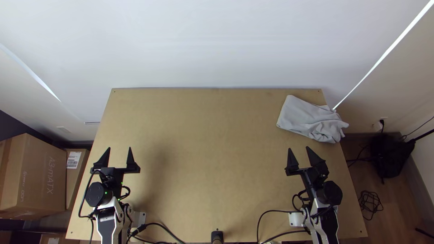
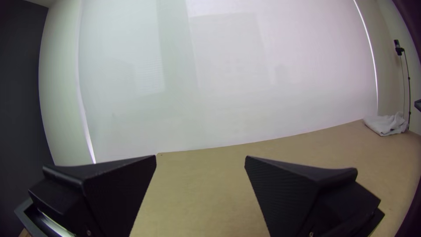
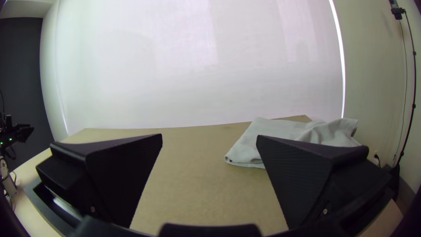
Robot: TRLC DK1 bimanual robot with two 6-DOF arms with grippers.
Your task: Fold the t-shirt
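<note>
Two open, empty grippers: in the top view we see the left gripper (image 1: 119, 147) and right gripper (image 1: 299, 148) apart from the t-shirt (image 1: 300, 114), which lies at the table's (image 1: 203, 158) far right corner, smooth toward the middle, bunched outward; we judge neat folding remains. In the left wrist view it looks too small for us to read its folds. In the right wrist view the right gripper covers part; we can't count layers.

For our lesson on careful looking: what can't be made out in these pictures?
- Top view: the shirt's neck and sleeves, lost among folds.
- Left wrist view: the shirt's finer creases, too small.
- Right wrist view: part of the shirt, behind the right pincer; the left arm's rest, beyond the edge.
</note>
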